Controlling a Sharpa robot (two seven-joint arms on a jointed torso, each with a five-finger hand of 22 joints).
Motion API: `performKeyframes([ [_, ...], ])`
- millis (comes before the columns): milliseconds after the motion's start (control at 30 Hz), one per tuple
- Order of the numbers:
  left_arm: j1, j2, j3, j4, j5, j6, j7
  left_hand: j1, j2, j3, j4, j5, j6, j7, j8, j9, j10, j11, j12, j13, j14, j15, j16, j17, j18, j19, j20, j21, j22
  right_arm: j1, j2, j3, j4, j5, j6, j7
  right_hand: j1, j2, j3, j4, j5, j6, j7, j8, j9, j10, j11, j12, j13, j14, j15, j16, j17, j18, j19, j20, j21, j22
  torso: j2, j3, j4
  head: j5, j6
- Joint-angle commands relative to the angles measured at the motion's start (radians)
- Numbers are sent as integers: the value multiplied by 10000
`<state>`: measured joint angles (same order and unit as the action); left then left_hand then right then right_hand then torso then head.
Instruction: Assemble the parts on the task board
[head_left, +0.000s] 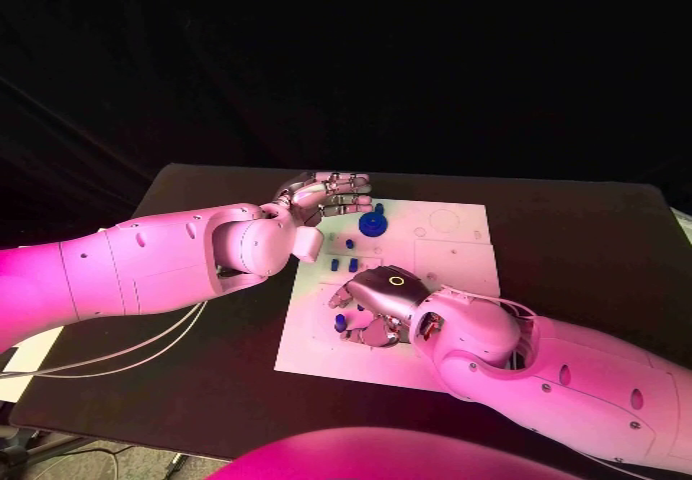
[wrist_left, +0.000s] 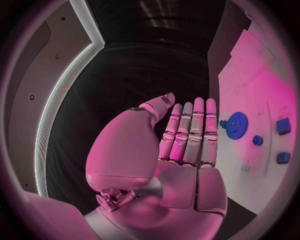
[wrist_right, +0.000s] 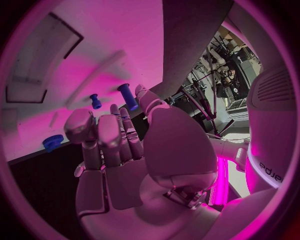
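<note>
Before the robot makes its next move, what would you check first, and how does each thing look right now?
1. Left robot hand empty, fingers straight: ok.
2. Right robot hand over the white board near a blue peg: ok.
3. Right robot hand actually holding that peg: no.
4. Blue gear lying on the board, clear of both hands: ok.
5. Small blue pieces in the board's middle untouched: ok.

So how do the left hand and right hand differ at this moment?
The left hand is off the far-left edge of the task board, fingers straight and together, holding nothing; the right hand is over the board's near part, fingers curled beside a blue peg. There is no grip there. Both are silver.
</note>
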<state>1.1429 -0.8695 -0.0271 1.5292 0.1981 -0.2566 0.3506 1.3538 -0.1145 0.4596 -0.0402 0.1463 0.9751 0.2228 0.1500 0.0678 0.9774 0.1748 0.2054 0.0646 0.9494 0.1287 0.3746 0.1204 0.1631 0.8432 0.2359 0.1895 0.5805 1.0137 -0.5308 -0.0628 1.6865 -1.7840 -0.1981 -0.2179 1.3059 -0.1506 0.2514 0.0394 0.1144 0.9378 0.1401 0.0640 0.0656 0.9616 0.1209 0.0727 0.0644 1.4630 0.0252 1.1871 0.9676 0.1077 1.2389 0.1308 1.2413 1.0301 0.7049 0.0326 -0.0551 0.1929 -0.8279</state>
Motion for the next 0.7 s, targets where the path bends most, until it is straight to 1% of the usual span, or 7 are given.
performKeyframes([
  [33,3,12,9,5,14,213,38,-25,53,-32,31,-6,49,29,36,-7,54,-20,65,-16,95,2,-41,-14,183,83,-13,3,-14,-29,-99,2,130,-289,-1337,-36,293,112,-662,125,87,-102,17,-4,29,-184,15,212,24,-4,57,-88,-104,126,-84,48,-93,-109,-6,7,5,-12,21],
  [233,3,-6,8,-25,13,212,38,-25,53,-32,31,-6,49,29,36,-7,54,-20,65,-16,95,2,-41,-14,183,83,-13,3,-14,-37,-677,61,708,-52,-2573,303,593,315,-1271,300,288,29,-4,23,55,-13,-63,632,51,-70,12,-318,-436,184,-186,4,-269,-347,-20,-2,-25,-57,42],
  [333,3,-26,8,-26,-7,217,38,-12,52,-28,22,-6,46,25,36,-7,51,-22,63,-16,97,1,-49,-19,184,86,-15,1,-24,84,-1223,143,1106,347,-2906,479,701,449,-1388,346,389,196,-17,43,71,363,-176,936,77,-62,-73,-366,-482,186,-168,-59,-295,-365,-17,-6,-37,-183,96],
  [467,4,-59,7,-12,-33,229,45,-12,52,-28,22,-6,46,25,36,-7,51,-22,63,-16,97,1,-49,-19,184,86,-15,1,-24,462,-2220,200,1556,2009,-2527,278,795,676,-1417,422,443,581,109,118,112,1085,-311,1322,105,18,-189,-280,-358,156,-56,-160,-224,-247,-42,-21,-72,-408,207],
  [533,4,-114,7,16,-39,225,50,6,59,-19,12,-6,51,10,42,-6,56,-28,65,-16,107,-3,-59,-25,184,91,-18,-2,-38,686,-2826,212,1767,2849,-2062,-53,775,778,-1395,502,501,858,160,213,151,1889,-388,1680,241,115,-243,-59,-64,100,131,-202,-39,25,-59,-36,-129,-506,243],
  [633,4,-204,5,47,-45,206,42,9,60,-17,10,-6,53,7,43,-5,58,-30,66,-15,109,-4,-61,-27,185,93,-18,-2,-42,902,-3757,219,2132,3501,-1575,-642,28,638,-1834,1050,1084,1221,-150,326,188,3767,-781,2796,939,509,-546,1130,1569,-250,1190,-437,1089,1710,-79,-50,-204,-720,327],
  [700,4,-239,5,41,-57,220,39,10,59,-17,9,-6,53,6,44,-5,58,-30,66,-15,110,-4,-61,-27,185,93,-19,-2,-42,970,-4240,216,2322,3869,-1401,-992,-147,546,-2052,1222,1306,1365,-256,373,209,4141,-925,3300,1406,597,-672,1519,2105,-375,1533,-579,1479,2294,-86,-45,-235,-830,359],
])
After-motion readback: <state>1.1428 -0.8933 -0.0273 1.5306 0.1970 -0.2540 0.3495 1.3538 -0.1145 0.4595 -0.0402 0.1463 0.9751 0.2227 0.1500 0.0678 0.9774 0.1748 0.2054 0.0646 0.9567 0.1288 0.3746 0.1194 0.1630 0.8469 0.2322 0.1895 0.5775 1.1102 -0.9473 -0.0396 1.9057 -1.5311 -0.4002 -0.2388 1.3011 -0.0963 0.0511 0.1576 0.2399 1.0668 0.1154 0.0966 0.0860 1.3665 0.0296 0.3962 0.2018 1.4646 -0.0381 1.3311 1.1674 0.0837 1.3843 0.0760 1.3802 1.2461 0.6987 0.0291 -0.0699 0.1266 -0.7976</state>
